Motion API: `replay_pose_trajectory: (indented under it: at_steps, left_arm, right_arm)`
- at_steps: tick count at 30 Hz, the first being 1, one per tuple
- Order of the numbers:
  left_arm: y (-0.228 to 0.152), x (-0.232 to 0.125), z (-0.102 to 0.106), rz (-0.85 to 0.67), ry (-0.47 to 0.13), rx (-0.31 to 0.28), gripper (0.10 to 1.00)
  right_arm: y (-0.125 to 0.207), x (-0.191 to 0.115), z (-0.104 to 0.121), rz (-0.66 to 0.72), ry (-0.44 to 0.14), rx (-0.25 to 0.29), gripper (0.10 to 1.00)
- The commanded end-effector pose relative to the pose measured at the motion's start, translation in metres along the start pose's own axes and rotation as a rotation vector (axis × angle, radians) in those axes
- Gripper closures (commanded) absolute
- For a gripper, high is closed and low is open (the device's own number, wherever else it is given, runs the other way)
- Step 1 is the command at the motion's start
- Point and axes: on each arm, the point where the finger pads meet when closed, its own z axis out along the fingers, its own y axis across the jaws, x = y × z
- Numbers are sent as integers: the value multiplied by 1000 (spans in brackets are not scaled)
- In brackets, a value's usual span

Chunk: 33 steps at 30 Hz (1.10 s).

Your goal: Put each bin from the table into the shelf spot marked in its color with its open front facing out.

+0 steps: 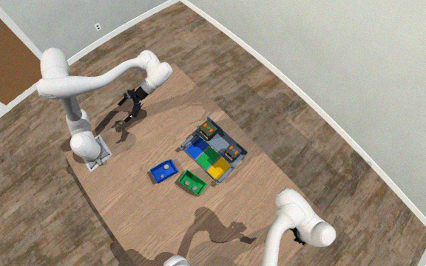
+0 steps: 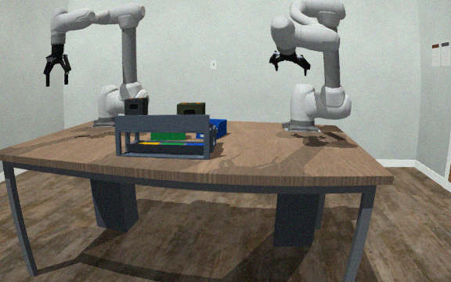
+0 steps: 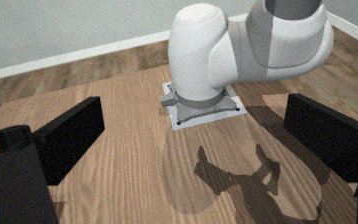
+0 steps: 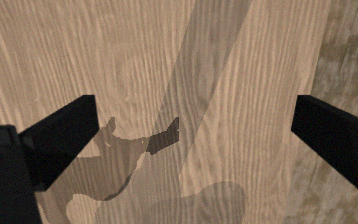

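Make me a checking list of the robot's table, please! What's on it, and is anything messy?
Surface: brown wood table, with shadows.
Job's things: blue bin and green bin, both with gray parts, outside the shelf.
Clutter: two dark boxes on the shelf.
Grippers: left claw and right claw open, empty.
Cables: nothing seen.
Surroundings: pale walls.

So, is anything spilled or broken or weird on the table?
No, nothing looks spilled or broken. The blue bin and green bin sit at different angles, but their little gray parts are inside them.
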Motion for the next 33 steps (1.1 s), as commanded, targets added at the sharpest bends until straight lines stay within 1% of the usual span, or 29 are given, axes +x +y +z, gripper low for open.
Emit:
replay_pose_trajectory:
  at_steps: [1,2,4,5,6,8,9,10,12,13,15,16,18,19,20,23,24,25,28,29,30,32,33]
  left_arm:
    - [-16,-23,-25,-29,-51,-24,98]
    - [-24,-34,-36,-42,-75,-34,98]
    - [-37,-50,-52,-60,-112,-46,98]
    - [-39,-52,-55,-63,-117,-48,98]
    - [-51,-65,-68,-77,-148,-57,98]
    - [-65,-79,-82,-92,-181,-65,98]
    - [-68,-83,-86,-96,-190,-67,98]
    - [-81,-94,-97,-108,-217,-72,98]
    - [-96,-108,-111,-122,-251,-77,98]
    - [-103,-114,-117,-128,-266,-79,98]
    - [-103,-114,-117,-128,-266,-79,98]
    - [-128,-134,-136,-146,-316,-84,98]
    - [-134,-139,-141,-151,-328,-84,98]
    - [-143,-145,-147,-156,-344,-84,98]
    - [-154,-153,-155,-164,-366,-84,98]
    - [-184,-172,-173,-180,-417,-82,98]
    - [-185,-173,-174,-181,-419,-82,98]
    - [-204,-185,-185,-190,-450,-79,98]
    - [-229,-199,-198,-200,-490,-72,98]
    - [-245,-207,-206,-206,-513,-68,98]
    - [-255,-212,-210,-210,-528,-64,98]
    - [-255,-212,-210,-210,-528,-64,98]
    - [-273,-221,-218,-215,-553,-57,98]
  right_arm:
    - [3,-1,1,6,-2,1,98]
    - [11,-3,3,18,-8,1,98]
    - [11,-3,3,18,-8,1,98]
    - [11,-3,3,18,-8,1,98]
    - [21,-6,6,33,-16,2,98]
    - [21,-6,6,33,-16,2,98]
    - [21,-6,6,33,-16,2,98]
    - [32,-9,10,50,-25,3,98]
    - [32,-9,10,50,-25,3,98]
    - [32,-9,10,50,-25,3,98]
    - [32,-9,10,50,-25,3,98]
    - [44,-14,14,71,-35,4,98]
    - [44,-14,14,71,-35,4,98]
    - [44,-14,14,71,-35,4,98]
    - [58,-19,19,93,-46,6,98]
    - [58,-19,19,93,-46,6,98]
    - [58,-19,19,93,-46,6,98]
    - [73,-25,24,119,-59,9,98]
    - [73,-25,24,119,-59,9,98]
    - [89,-32,30,147,-73,12,98]
    - [89,-32,30,147,-73,12,98]
    - [89,-32,30,147,-73,12,98]
    - [89,-32,30,147,-73,12,98]
